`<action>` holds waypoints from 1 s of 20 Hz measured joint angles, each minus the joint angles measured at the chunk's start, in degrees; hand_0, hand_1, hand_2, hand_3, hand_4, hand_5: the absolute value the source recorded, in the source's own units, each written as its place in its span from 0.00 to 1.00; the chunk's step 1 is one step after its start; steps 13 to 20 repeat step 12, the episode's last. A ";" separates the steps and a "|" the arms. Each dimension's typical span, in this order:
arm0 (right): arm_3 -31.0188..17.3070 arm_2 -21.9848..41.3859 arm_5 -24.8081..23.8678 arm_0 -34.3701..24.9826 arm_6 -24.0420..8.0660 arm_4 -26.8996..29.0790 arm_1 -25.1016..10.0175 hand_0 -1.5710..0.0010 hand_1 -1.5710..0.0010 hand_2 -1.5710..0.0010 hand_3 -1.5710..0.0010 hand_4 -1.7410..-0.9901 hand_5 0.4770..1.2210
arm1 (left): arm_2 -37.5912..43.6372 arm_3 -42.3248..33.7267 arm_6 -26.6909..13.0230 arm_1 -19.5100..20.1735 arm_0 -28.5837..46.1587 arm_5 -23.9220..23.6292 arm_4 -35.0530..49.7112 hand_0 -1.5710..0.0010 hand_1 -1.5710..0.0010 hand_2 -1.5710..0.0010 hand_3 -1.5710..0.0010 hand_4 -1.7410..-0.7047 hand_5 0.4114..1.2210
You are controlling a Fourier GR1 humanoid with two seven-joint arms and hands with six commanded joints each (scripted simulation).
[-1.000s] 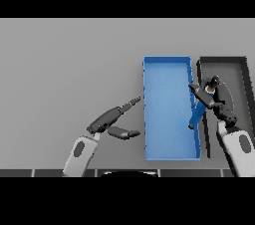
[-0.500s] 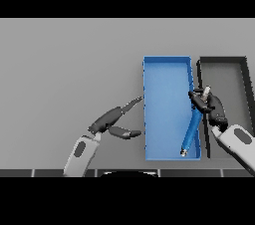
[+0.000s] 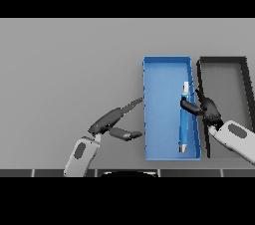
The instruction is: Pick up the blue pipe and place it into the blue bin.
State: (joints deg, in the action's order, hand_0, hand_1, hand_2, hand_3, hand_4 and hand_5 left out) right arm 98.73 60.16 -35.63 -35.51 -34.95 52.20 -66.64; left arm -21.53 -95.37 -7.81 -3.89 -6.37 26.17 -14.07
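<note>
The blue pipe (image 3: pixel 184 117) lies lengthwise inside the blue bin (image 3: pixel 162 74), along its right wall (pale tips at both ends). The right hand (image 3: pixel 207 109) reaches over that wall, its fingers straight and off the pipe, only the thumb over it. The left hand (image 3: pixel 113 122) hovers over the grey bench (image 3: pixel 64 69) just left of the bin, fingers straight and spread. A dark bin (image 3: pixel 223 61) stands beside the blue one.

You see two arms with pale grey-white forearm shells, each marked by a dark oval patch. Your left robot hand (image 3: pixel 107 123) and right robot hand (image 3: pixel 208 110) are dark charcoal, with slim tapering fingers and a thumb.
</note>
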 measured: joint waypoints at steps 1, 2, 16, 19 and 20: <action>-0.46 0.19 0.13 -0.01 0.04 -0.23 0.10 0.98 0.98 0.98 0.99 0.94 0.35 | 0.15 0.27 0.18 0.10 -0.19 -0.03 -0.07 1.00 1.00 1.00 1.00 0.82 0.02; -0.49 0.81 -0.08 -0.26 0.04 -0.21 0.36 0.98 0.98 0.98 0.99 0.94 0.32 | 0.15 0.93 0.19 0.11 -0.04 -0.25 -0.46 1.00 1.00 1.00 1.00 0.82 0.02; -1.15 3.28 1.06 -2.57 0.40 0.05 0.16 1.00 1.00 1.00 1.00 0.96 0.22 | 0.29 1.64 1.40 0.08 -0.54 -0.76 -0.95 1.00 1.00 1.00 1.00 0.83 0.02; -1.15 3.28 1.06 -2.57 0.40 0.05 0.16 1.00 1.00 1.00 1.00 0.96 0.22 | 0.29 1.64 1.40 0.08 -0.54 -0.76 -0.95 1.00 1.00 1.00 1.00 0.83 0.02; -1.15 3.28 1.06 -2.57 0.40 0.05 0.16 1.00 1.00 1.00 1.00 0.96 0.22 | 0.29 1.64 1.40 0.08 -0.54 -0.76 -0.95 1.00 1.00 1.00 1.00 0.83 0.02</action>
